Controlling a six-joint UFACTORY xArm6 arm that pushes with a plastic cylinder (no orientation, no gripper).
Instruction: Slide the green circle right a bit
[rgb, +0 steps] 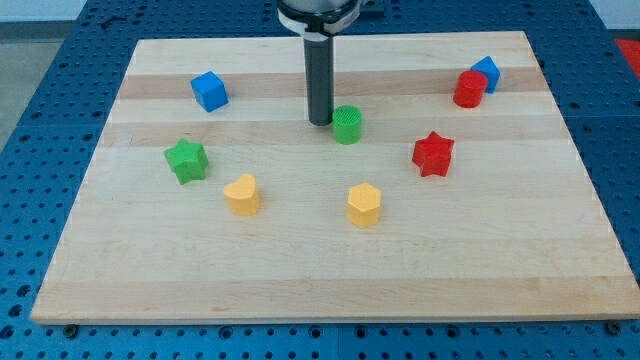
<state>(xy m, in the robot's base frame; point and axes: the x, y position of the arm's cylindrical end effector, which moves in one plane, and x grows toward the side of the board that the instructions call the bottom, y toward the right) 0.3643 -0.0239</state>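
Observation:
The green circle (347, 125) stands on the wooden board a little above its middle. My tip (320, 122) is on the board just at the circle's left side, touching it or nearly so. The dark rod rises straight up from there to the view's top edge.
A blue cube (210, 91) is at the upper left. A green star (187, 160) and a yellow heart (242, 195) are at the left. A yellow hexagon (364, 205) is below the circle. A red star (433, 153) is to its right. A red cylinder (469, 89) and a blue block (487, 72) touch at the upper right.

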